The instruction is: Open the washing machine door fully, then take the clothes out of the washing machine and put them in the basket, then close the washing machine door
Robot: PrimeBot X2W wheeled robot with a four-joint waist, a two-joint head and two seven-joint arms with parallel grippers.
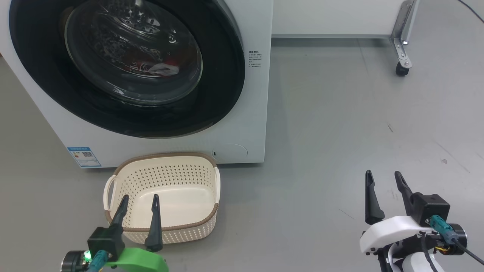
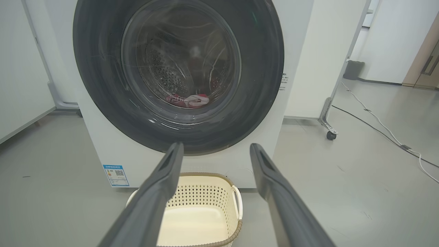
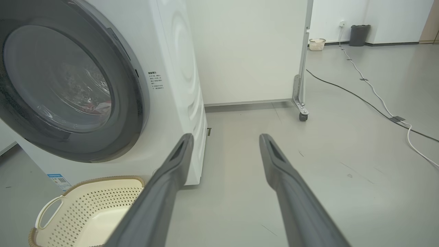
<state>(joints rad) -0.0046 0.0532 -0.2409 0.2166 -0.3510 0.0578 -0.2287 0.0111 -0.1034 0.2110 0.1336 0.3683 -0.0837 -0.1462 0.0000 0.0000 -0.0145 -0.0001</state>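
I see door [image 1: 227, 75] shut, clothes [image 1: 159, 68] inside washer [image 1: 257, 113]. Basket [image 1: 166, 155] on floor just near of washer. Left hand [image 1: 140, 196] above basket, fingers apart; right hand [image 1: 383, 172] well right, fingers apart, gripping nothing.

door [image 1: 227, 75] shut, blocks drum | floor [image 1: 340, 132] right w/ room

Lab-like room: wheeled partition [image 3: 247, 51], cables [image 3: 397, 119] taped across grey floor [image 3: 343, 154]
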